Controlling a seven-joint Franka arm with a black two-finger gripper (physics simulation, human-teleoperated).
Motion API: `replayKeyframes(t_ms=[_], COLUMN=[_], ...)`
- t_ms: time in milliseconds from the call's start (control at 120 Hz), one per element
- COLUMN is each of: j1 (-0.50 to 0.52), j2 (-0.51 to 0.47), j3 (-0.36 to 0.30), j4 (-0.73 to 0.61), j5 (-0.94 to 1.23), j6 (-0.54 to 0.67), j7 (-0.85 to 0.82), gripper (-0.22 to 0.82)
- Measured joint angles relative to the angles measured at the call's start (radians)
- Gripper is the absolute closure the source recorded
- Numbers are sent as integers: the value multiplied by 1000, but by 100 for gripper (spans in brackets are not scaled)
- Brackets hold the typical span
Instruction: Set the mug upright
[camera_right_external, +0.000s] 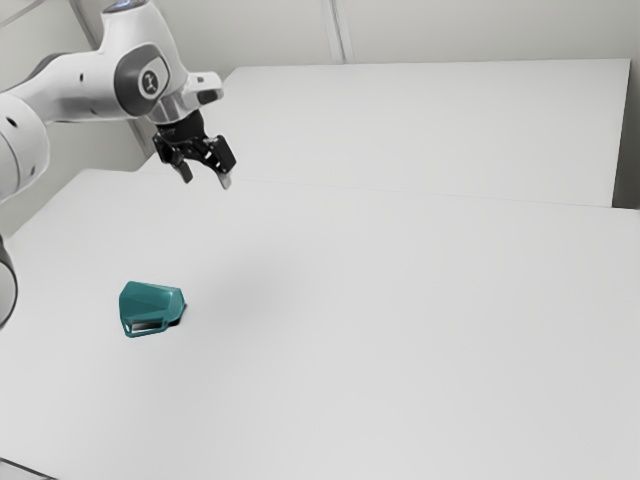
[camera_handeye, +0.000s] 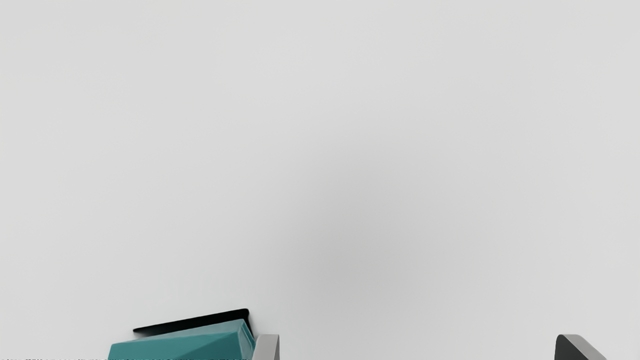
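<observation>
Mug (camera_right_external: 152, 299) lies on its side on the table (camera_right_external: 380, 320), so standing it up, I judge, is left to do. The gripper (camera_right_external: 206, 179) hangs above, apart from it, fingers (camera_handeye: 267, 348) spread wide, holding nothing.

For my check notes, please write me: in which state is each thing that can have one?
Mug: lying on its side on the table, not gripped.
Claw: open, empty, above the table.
Arm: reaching out over the table.
</observation>
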Motion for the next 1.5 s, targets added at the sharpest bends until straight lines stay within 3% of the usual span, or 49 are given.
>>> replayKeyframes(t_ms=[117,208,317,492,658,833,1108,1342,1500], j1=[5,85,144,379,613,508,572,645,697], j2=[-47,-97,-120,-171,-116,3,13,136,171], j3=[2,7,101,111,105,47,31,25,-32], j4=[-24,-67,-99,-271,-359,-377,-364,-295,-302], j5=[-1,-7,-41,-208,-405,-581,-647,-671,-762], j6=[11,14,-10,-20,-25,-30,-56,-114,-123], j7=[5,19,33,53,87,147,242,330,414], gripper=[0,0,0,0,0,0,0,0,0])
